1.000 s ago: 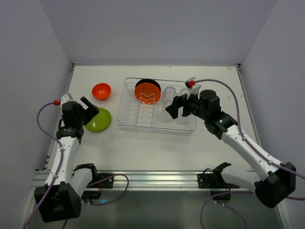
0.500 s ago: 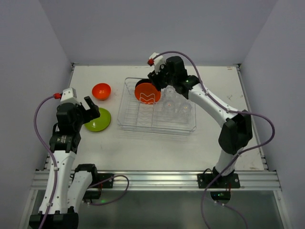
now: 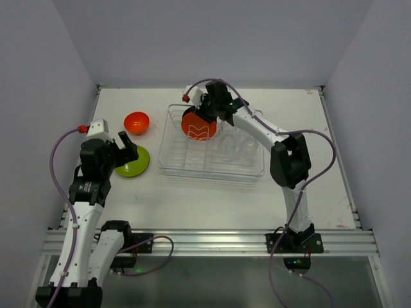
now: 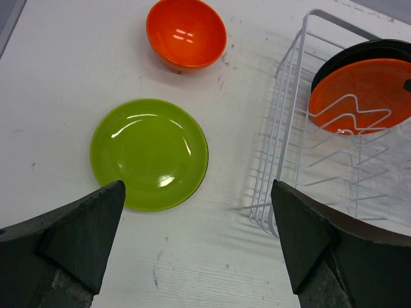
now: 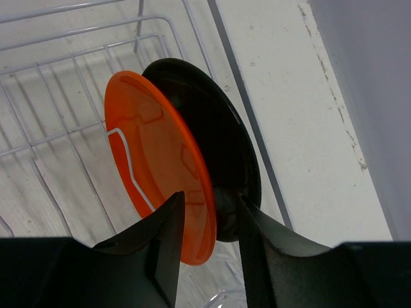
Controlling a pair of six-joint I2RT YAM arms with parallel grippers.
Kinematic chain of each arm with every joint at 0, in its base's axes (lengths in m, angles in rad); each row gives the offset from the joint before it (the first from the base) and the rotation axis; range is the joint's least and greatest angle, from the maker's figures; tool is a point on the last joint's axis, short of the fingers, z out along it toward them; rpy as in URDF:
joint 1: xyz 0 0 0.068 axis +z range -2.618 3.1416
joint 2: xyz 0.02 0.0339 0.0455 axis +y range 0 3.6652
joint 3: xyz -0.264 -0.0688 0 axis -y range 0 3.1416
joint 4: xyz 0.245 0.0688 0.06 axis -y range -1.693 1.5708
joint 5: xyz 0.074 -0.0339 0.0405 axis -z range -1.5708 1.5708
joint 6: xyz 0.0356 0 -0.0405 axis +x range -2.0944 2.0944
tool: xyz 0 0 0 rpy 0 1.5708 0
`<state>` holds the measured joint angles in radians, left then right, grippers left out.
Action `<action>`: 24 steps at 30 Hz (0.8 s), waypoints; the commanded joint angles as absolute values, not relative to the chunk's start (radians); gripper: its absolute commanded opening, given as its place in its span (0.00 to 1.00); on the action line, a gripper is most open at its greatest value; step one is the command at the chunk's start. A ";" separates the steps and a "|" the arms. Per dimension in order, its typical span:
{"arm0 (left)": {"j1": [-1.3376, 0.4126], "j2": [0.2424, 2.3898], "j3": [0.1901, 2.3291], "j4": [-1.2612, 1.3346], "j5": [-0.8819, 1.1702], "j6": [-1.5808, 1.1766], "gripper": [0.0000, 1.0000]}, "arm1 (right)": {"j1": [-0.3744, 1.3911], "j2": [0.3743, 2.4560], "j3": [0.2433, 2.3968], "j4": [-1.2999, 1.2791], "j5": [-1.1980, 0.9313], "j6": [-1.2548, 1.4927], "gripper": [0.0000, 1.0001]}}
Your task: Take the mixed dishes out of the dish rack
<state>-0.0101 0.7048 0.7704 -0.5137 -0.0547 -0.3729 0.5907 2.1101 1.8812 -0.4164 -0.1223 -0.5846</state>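
The dish rack [image 3: 192,168] holds a red-orange plate [image 3: 198,125] standing upright, with a black plate [image 3: 191,110] just behind it. Clear tumblers [image 3: 236,145] sit at the rack's right end. My right gripper [image 3: 208,113] is down over the tops of the plates. In the right wrist view its jaws [image 5: 209,237] straddle the red-orange plate [image 5: 151,160]: one finger in front, the other between it and the black plate [image 5: 221,141], with a gap still showing. My left gripper [image 4: 196,237] hangs open above the lime green plate [image 4: 149,153]. The orange bowl [image 4: 186,32] lies beyond it.
The lime green plate [image 3: 133,162] and orange bowl [image 3: 137,122] lie on the white table left of the rack. The rack's wire side [image 4: 282,128] is close to my left gripper's right finger. Walls enclose the table on three sides.
My right arm has swung from the rack's right side to its back left and dropped onto the plates, its jaws narrowing. The left arm has lifted slightly and stayed open.
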 commanded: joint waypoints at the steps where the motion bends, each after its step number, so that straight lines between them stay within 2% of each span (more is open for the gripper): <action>1: -0.017 0.698 0.761 -0.482 -0.032 -0.341 1.00 | 0.588 2.129 1.945 -0.454 -0.133 -0.640 0.40; 6: -0.017 0.704 0.759 -0.479 -0.014 -0.336 1.00 | 0.589 2.149 1.942 -0.448 -0.152 -0.644 0.35; 9: -0.017 0.707 0.759 -0.476 -0.006 -0.333 1.00 | 0.589 2.172 1.951 -0.459 -0.166 -0.666 0.28; 13: -0.017 0.704 0.758 -0.474 -0.005 -0.333 1.00 | 0.589 2.180 1.956 -0.459 -0.163 -0.681 0.09; 17: -0.017 0.701 0.756 -0.474 -0.005 -0.333 1.00 | 0.589 2.132 1.922 -0.434 -0.182 -0.692 0.00; 24: -0.015 0.696 0.756 -0.474 -0.005 -0.333 1.00 | 0.591 2.005 1.830 -0.377 -0.206 -0.762 0.00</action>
<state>-0.0101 0.7067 0.7551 -0.5091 -0.0246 -0.3683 0.5850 2.1193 1.8515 -0.4294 -0.1795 -0.7078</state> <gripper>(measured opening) 0.997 0.087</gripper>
